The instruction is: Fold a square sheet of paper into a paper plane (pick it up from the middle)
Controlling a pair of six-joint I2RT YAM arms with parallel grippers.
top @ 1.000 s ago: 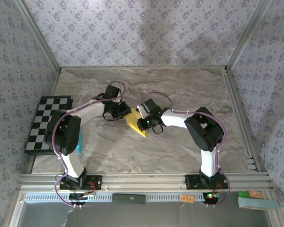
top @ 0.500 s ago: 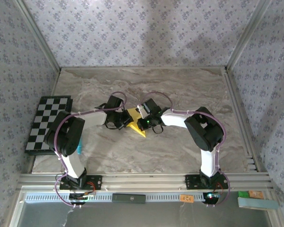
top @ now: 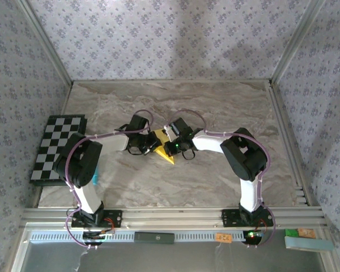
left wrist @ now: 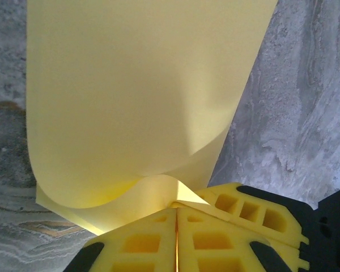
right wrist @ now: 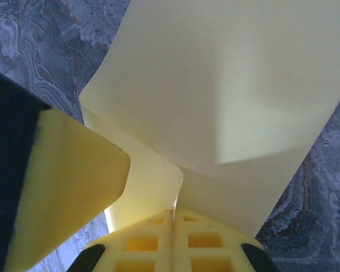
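The square sheet of paper (top: 161,148) is a creased yellow shape, pointed toward the near side, at the middle of the marble table. My left gripper (top: 143,144) is at its left edge and my right gripper (top: 177,146) at its right edge. In the left wrist view the left gripper (left wrist: 177,208) is shut on a raised fold of the paper (left wrist: 136,96), which curls up in front of it. In the right wrist view the right gripper (right wrist: 173,212) is likewise shut on a paper (right wrist: 232,90) fold. One of the left gripper's fingers (right wrist: 56,187) sits close beside it.
A black-and-white checkered board (top: 55,148) lies at the table's left edge. A small blue pen (top: 94,171) lies beside the left arm. Patterned walls close in the table on three sides, with a metal rail along the near edge.
The left gripper has come forward and down from behind the paper to its left edge and shut on it. The right gripper and the paper have barely moved.
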